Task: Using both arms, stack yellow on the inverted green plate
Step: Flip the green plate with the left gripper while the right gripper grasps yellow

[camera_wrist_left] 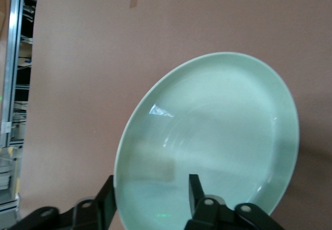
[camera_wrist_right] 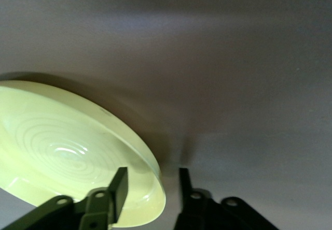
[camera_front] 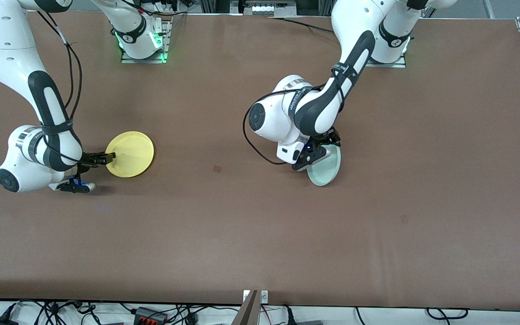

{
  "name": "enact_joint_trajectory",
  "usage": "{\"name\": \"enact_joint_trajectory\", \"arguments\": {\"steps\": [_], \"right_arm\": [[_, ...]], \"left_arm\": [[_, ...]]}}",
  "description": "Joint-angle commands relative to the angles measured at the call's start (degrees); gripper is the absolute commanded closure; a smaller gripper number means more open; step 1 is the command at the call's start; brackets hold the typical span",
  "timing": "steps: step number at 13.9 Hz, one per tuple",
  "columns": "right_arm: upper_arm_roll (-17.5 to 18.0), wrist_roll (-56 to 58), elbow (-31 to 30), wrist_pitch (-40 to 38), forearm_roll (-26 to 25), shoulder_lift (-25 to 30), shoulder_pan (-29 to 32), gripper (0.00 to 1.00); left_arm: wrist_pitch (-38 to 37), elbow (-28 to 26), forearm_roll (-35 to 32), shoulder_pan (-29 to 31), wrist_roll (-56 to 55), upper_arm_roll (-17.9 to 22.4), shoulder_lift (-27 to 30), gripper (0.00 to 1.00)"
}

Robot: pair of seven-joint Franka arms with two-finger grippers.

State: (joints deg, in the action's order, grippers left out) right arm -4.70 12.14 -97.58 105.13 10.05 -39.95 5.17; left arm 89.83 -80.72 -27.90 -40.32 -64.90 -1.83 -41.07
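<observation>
The yellow plate [camera_front: 132,153] lies flat and right way up on the table toward the right arm's end. My right gripper [camera_front: 109,157] is low at its rim and open. In the right wrist view one finger is over the plate's [camera_wrist_right: 57,147] inner face and the other is outside the rim, with a gap showing; the gripper [camera_wrist_right: 150,188] straddles the edge. The pale green plate [camera_front: 327,172] is tilted in the air near the table's middle, inner face toward the left wrist camera [camera_wrist_left: 218,131]. My left gripper [camera_front: 317,155] [camera_wrist_left: 150,199] straddles its rim with its fingers spread wide.
The brown table [camera_front: 260,234] carries only the yellow plate. A small dark mark [camera_front: 217,169] lies between the two plates and another [camera_front: 404,219] nearer the front camera toward the left arm's end. The table's front edge has cables below it.
</observation>
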Motion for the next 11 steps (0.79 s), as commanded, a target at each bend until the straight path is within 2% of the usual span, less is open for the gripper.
{"name": "enact_joint_trajectory", "arguments": {"steps": [1, 2, 3, 8, 10, 11], "right_arm": [[0.31, 1.49, 0.90, -0.54, 1.02, -0.30, 0.72, 0.82], [0.31, 1.49, 0.90, -0.71, 1.02, -0.30, 0.72, 0.94], [0.31, 1.57, 0.90, -0.89, 0.93, -0.30, 0.63, 1.00], [0.57, 2.53, 1.42, -2.20, 0.93, 0.31, 0.63, 1.00], [0.66, 4.03, 4.40, -6.93, 1.28, 1.19, 0.63, 1.00], [0.66, 4.12, 7.03, -10.00, 2.07, 1.28, 0.63, 1.00]], "left_arm": [[7.52, 2.76, 0.39, -0.37, -0.40, -0.01, -1.56, 0.24], [10.16, 3.37, 0.57, 0.24, -0.32, -0.10, -1.56, 0.24], [14.01, 3.38, 0.48, 0.33, -0.23, -0.02, -1.47, 0.24], [28.36, 2.41, 5.57, 1.56, -0.32, -0.01, -2.34, 0.24], [32.57, 2.41, 6.46, 1.65, -0.32, -0.01, -3.66, 0.20], [35.38, 2.41, 6.46, 1.65, -0.32, -0.01, -4.45, 0.15]]}}
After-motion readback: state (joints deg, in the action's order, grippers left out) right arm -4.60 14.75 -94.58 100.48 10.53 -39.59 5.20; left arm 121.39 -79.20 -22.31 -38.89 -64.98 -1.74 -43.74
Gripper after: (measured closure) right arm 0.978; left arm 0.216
